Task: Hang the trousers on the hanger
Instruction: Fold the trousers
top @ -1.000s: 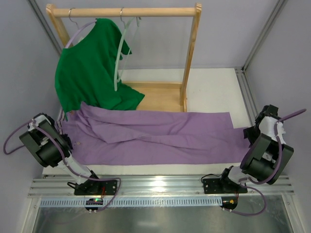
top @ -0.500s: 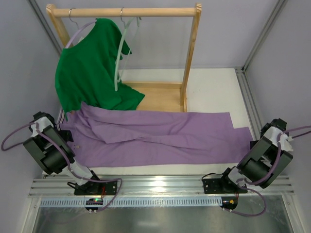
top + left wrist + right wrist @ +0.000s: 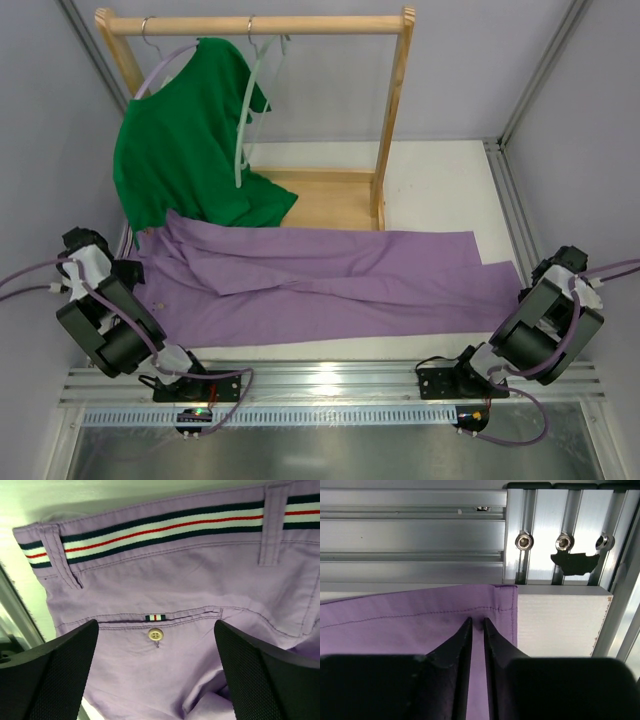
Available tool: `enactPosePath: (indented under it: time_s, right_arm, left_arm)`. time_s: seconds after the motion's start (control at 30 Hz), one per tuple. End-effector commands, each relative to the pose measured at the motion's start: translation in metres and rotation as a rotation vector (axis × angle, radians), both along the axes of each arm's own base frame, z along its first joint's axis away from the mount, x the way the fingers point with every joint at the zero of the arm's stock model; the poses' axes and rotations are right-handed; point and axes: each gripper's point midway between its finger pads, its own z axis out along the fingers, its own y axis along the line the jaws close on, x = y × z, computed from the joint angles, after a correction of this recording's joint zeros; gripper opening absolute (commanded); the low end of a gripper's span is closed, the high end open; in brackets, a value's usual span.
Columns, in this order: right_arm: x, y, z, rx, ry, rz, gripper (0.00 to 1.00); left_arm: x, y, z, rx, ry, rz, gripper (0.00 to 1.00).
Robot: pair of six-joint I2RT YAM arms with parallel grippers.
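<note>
The top view looks down from the near side on the whole table (image 3: pixel 440 190) and trousers (image 3: pixel 330 275); the left wrist view sits close over their waistband (image 3: pixel 165 527); the right, their hem (image 3: pixel 507 605).

Far left: left arm (image 3: pixel 105 320) folded low, left claw (image 3: pixel 156 625) spread wide. Far right: right arm (image 3: pixel 545 322) folded low, right claw (image 3: pixel 476 621) fingers nearly together, thin slit between.
</note>
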Motion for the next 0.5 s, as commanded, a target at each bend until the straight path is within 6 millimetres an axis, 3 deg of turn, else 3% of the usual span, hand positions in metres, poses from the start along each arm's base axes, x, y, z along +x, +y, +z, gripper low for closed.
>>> enactPosePath:
  time_s: [0.0,0.1,0.33,0.47]
  right_arm:
    - [-0.005,-0.004,-0.017,-0.019,0.015,-0.025,0.17]
    - [-0.001,-0.003,-0.017,-0.008,-0.002,-0.017,0.05]
    - [0.016,-0.003,-0.001,-0.001,-0.079,0.018,0.04]
    - [0.023,-0.007,0.008,-0.023,-0.121,0.028,0.04]
  left_arm:
    - [-0.012,0.011,0.011,0.067,0.021,0.008,0.99]
    - [-0.031,0.017,0.014,0.125,0.072,0.025,0.98]
    - [-0.075,0.01,-0.011,-0.029,0.132,0.126,0.84]
    - [-0.084,0.012,0.008,-0.004,0.164,0.185,0.87]
